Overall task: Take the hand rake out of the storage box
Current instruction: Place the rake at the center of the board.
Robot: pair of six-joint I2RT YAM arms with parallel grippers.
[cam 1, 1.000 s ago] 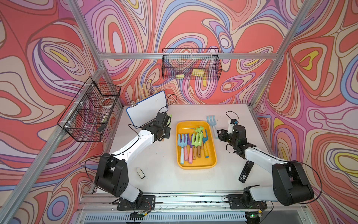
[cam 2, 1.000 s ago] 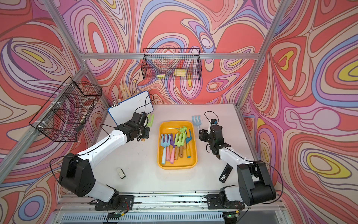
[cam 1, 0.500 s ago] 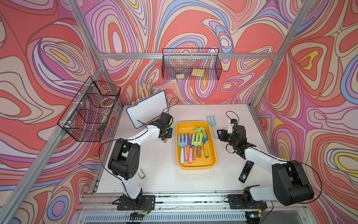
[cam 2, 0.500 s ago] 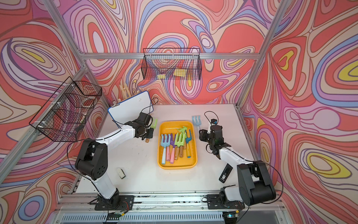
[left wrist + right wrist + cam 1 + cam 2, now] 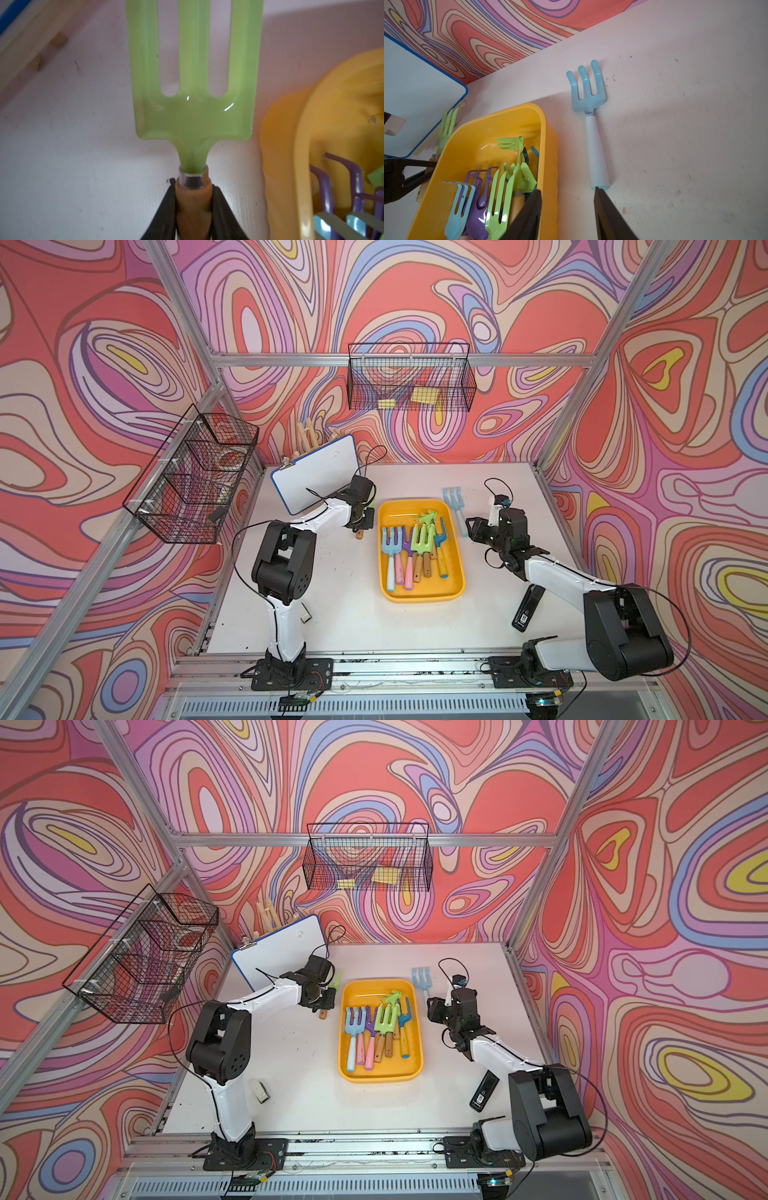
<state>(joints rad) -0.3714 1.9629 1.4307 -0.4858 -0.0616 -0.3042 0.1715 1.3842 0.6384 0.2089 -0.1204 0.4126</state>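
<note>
The yellow-orange storage box [image 5: 419, 597] [image 5: 380, 1077] sits mid-table and holds several hand rakes in blue, purple and green. Left of it, my left gripper [image 5: 360, 523] [image 5: 194, 200] is shut on the wooden handle of a green hand rake [image 5: 193, 116] [image 5: 337, 978]. This rake is outside the box and low over the table. A light blue hand rake [image 5: 455, 506] [image 5: 593, 145] lies on the table right of the box. My right gripper [image 5: 470, 527] [image 5: 568, 194] stands open just behind that rake's handle end, holding nothing.
A blue-edged whiteboard [image 5: 316, 477] leans at the back left, close behind the left gripper. Black wire baskets hang on the back wall [image 5: 409, 381] and the left wall [image 5: 191, 477]. A black device [image 5: 528, 608] lies front right and a small white object [image 5: 306, 616] front left.
The left arm has moved its elbow inward and toward the back, and its gripper has shifted slightly toward the box with the green rake still held. The right arm has not moved.
</note>
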